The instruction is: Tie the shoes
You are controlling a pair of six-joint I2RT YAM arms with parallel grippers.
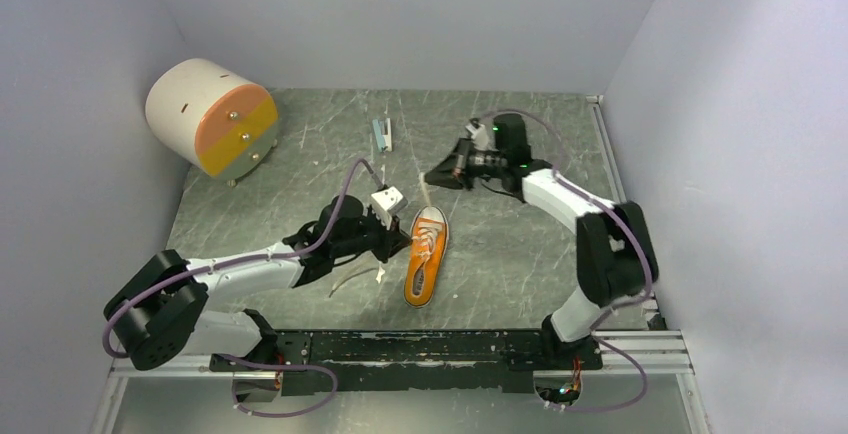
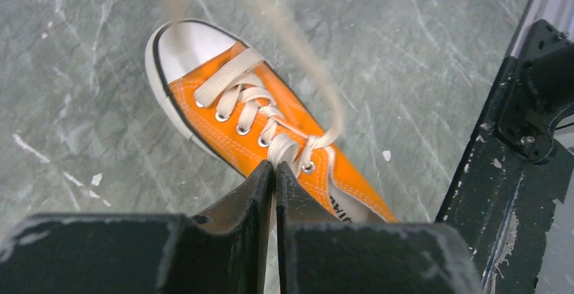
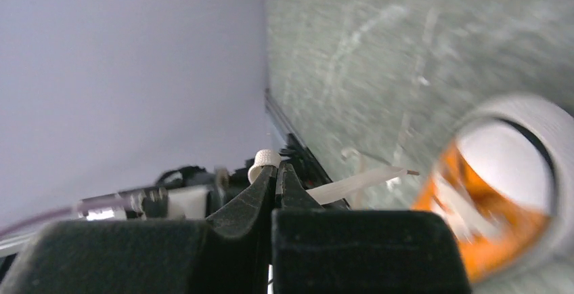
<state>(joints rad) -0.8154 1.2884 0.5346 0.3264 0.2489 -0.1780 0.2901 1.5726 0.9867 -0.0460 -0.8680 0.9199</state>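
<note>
The orange sneaker (image 1: 422,272) lies on the table mid-front, white toe cap pointing away from the arm bases. It also shows in the left wrist view (image 2: 223,131) and, blurred, in the right wrist view (image 3: 474,233). My left gripper (image 1: 400,242) sits at the shoe's left side, shut (image 2: 275,166) on a white lace loop (image 2: 283,150) by the top eyelets. My right gripper (image 1: 432,176) is raised beyond the toe, shut (image 3: 275,166) on the other lace (image 3: 352,184), whose tipped end sticks out. That lace (image 1: 425,194) runs up from the shoe.
A white drum (image 1: 210,117) with an orange, yellow and grey face stands at the back left. A small blue-white object (image 1: 383,134) lies at the back middle. A loose white lace end (image 1: 350,279) trails left of the shoe. A black rail (image 1: 440,346) runs along the front edge.
</note>
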